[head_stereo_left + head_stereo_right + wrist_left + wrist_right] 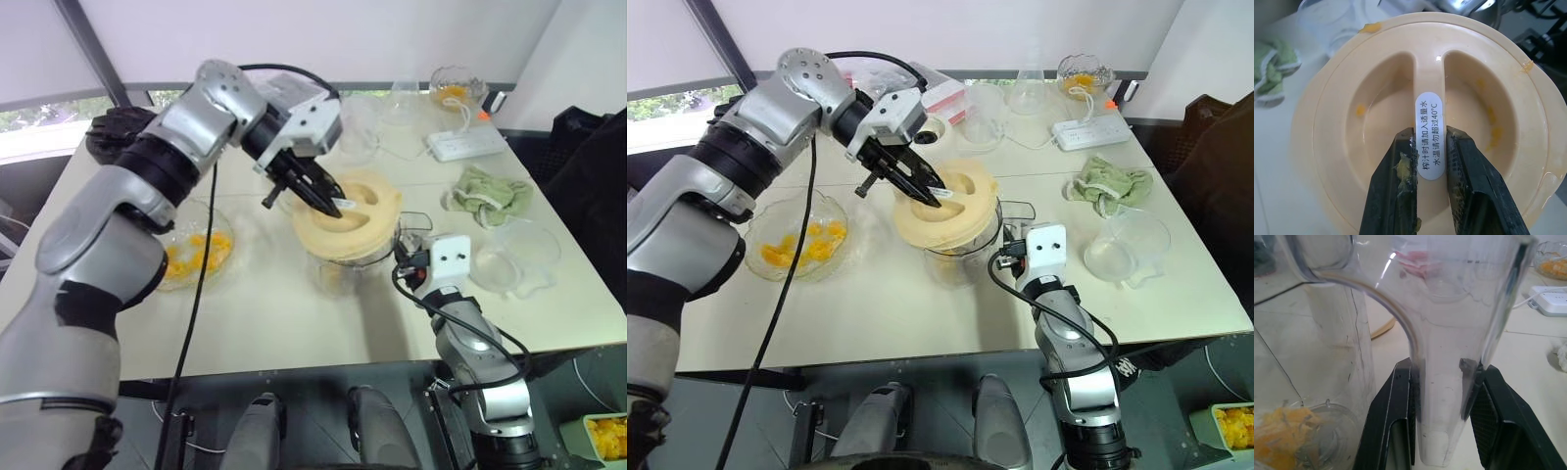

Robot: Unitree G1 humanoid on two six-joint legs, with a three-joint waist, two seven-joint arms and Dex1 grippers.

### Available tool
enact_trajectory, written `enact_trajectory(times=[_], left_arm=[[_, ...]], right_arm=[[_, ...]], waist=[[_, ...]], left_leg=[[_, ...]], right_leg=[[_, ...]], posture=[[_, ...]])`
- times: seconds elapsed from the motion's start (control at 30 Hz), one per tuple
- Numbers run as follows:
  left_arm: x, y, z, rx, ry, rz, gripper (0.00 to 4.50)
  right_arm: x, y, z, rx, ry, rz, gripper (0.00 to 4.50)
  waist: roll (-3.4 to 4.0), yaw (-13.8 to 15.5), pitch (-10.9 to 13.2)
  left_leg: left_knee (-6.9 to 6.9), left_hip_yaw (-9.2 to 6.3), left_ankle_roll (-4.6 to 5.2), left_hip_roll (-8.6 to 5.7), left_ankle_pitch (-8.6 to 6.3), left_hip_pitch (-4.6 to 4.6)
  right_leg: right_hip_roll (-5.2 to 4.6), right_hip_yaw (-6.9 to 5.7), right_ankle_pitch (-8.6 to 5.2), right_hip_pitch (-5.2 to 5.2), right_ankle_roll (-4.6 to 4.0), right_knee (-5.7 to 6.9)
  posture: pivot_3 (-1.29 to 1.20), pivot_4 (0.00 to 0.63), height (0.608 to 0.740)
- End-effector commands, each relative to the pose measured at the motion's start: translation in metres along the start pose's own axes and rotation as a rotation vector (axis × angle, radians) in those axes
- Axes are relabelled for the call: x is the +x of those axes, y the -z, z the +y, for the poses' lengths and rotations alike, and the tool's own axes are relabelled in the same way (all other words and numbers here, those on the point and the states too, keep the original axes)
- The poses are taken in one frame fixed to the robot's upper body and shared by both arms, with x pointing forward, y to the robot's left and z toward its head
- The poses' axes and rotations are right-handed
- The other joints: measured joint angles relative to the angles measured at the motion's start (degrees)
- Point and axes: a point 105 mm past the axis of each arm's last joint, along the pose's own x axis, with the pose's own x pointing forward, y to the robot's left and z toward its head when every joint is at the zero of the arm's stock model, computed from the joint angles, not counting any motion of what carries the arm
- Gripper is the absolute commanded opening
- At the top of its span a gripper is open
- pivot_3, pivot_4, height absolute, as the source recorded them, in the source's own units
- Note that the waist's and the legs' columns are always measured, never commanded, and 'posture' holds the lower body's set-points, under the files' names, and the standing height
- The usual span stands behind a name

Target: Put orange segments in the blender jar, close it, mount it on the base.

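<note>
Near the middle of the tabletop (265, 313) stands the blender jar (1449, 333), clear plastic, with the cream-yellow lid (348, 217) sitting on its mouth, tilted rather than level. Orange segments (1281, 438) lie at the jar's bottom around the small blades, seen through the wall in the right wrist view. The left end effector (1431, 161) reaches down from the robot's left and pinches the raised central rib of the lid, its black fingers (1393, 196) narrowed on either side of the rib's white label; bits of pulp cling to one finger. Small flecks of orange also dot the lid's surface. The right end effector (1442, 382) comes in level from the near edge and clamps the jar's side handle between its two fingers, holding the jar steady on the tabletop.

To the robot's left of the jar, a shallow glass bowl (789, 240) holds more orange pieces. Just beyond the lid, at its far left, the base (933, 129) shows its dark round socket behind the left arm. To the right lie an empty clear cup (1129, 245) and, farther back, a crumpled green cloth (1107, 186). A white power strip (1089, 131) rests near the far edge, with a small glass bowl of fruit (1083, 76) beyond it.
</note>
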Motion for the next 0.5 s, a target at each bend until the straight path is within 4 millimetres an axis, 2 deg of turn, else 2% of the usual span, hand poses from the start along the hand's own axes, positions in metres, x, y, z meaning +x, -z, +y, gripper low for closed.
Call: enact_trajectory(times=[0.03,0.33,0.5], left_arm=[[0.007,-0.001,-0.004,0.029,0.04,0.002,0.26],[0.017,0.022,0.009,0.015,0.002,0.074,0.26],[0.018,0.022,0.02,-0.004,-0.046,0.066,0.26]], right_arm=[[-0.002,0.006,-0.002,-0.014,0.016,0.025,0.9],[-0.005,0.005,-0.004,-0.01,0.041,0.021,0.9],[-0.009,0.006,-0.005,-0.009,0.056,0.026,0.9]], waist=[[0.0,0.0,0.0],[-0.03,0.4,-0.2],[-0.03,0.6,-0.2]], left_leg=[[0.0,0.0,0.0,0.0,0.0,0.01],[0.11,0.0,0.0,-0.01,0.0,0.1],[0.19,0.0,0.01,-0.02,0.0,0.12]], right_leg=[[0.0,0.0,0.0,0.01,0.0,0.0],[0.0,-0.01,-0.04,0.22,-0.04,-0.04],[0.0,-0.01,-0.26,0.32,0.04,-0.06]], posture=[[0.0,0.15,0.74],[0.0,0.15,0.74],[0.0,0.15,0.74]])
